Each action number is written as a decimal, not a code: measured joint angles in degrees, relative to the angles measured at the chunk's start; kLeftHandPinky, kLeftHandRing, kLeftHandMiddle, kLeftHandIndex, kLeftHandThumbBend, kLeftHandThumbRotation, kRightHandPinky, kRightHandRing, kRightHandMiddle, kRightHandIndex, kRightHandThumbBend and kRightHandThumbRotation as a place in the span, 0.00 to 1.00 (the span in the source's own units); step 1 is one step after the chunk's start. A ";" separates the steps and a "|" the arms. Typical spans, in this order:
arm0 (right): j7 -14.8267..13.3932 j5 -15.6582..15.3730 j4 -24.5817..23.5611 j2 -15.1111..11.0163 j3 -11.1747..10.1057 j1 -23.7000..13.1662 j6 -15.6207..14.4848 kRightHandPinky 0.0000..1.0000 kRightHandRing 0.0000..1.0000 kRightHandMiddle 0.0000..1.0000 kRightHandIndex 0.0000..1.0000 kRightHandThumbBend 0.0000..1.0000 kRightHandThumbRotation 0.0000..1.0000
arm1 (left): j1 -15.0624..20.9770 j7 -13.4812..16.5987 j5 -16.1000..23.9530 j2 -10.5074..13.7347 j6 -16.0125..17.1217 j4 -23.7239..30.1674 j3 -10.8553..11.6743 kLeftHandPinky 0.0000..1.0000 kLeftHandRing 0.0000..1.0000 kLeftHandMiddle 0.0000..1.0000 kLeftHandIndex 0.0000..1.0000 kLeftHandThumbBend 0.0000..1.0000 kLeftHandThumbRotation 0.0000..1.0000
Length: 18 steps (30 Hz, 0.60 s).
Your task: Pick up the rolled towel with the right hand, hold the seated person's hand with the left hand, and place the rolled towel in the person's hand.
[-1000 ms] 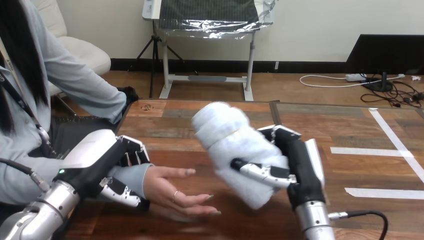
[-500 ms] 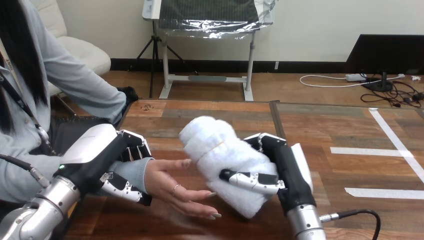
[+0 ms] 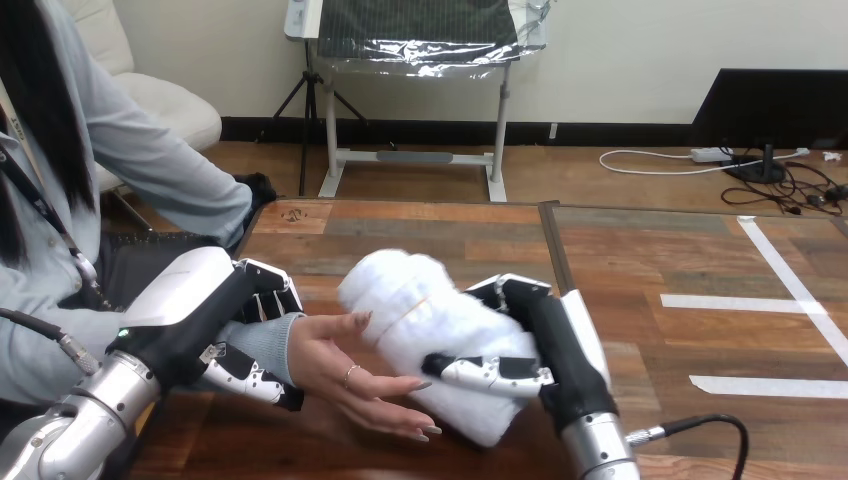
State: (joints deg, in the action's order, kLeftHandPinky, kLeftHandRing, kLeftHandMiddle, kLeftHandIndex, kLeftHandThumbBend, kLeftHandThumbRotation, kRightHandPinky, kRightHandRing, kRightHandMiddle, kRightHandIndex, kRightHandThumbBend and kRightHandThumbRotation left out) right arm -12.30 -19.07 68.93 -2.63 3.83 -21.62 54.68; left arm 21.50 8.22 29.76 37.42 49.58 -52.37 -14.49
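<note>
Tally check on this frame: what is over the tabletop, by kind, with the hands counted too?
Robot hands: 2, the left hand and the right hand
Human hands: 1, the person's hand
Towels: 1, the rolled towel
Total: 4

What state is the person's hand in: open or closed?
Open: the person's hand is turned on its side, fingers straight, not curled round the rolled towel held by the right hand.

Wooden table (image 3: 420, 225) — plank-patterned top, dark seam (image 3: 553, 245) down the middle, white tape strips (image 3: 720, 301) at right
</note>
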 measured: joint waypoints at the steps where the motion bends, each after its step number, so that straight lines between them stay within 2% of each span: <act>1: 0.00 -0.09 0.00 0.02 0.25 0.01 0.07 0.35 0.42 0.50 0.48 0.83 0.00 | 0.00 0.00 0.00 0.00 0.01 0.00 0.00 0.28 0.31 0.36 0.40 1.00 0.01; 18: 0.70 0.07 -0.09 0.29 2.23 0.11 2.82 0.36 0.42 0.50 0.47 0.83 0.00 | 0.01 0.10 0.04 -0.02 0.14 -0.01 0.00 0.29 0.32 0.37 0.40 1.00 0.01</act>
State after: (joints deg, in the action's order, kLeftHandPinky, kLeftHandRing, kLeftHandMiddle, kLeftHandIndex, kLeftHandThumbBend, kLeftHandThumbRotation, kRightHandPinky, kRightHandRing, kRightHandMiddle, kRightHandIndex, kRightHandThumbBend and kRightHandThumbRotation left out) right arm -11.60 -19.00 68.84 -2.34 6.05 -21.51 57.50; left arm 21.51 8.33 29.80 37.40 49.73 -52.38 -14.49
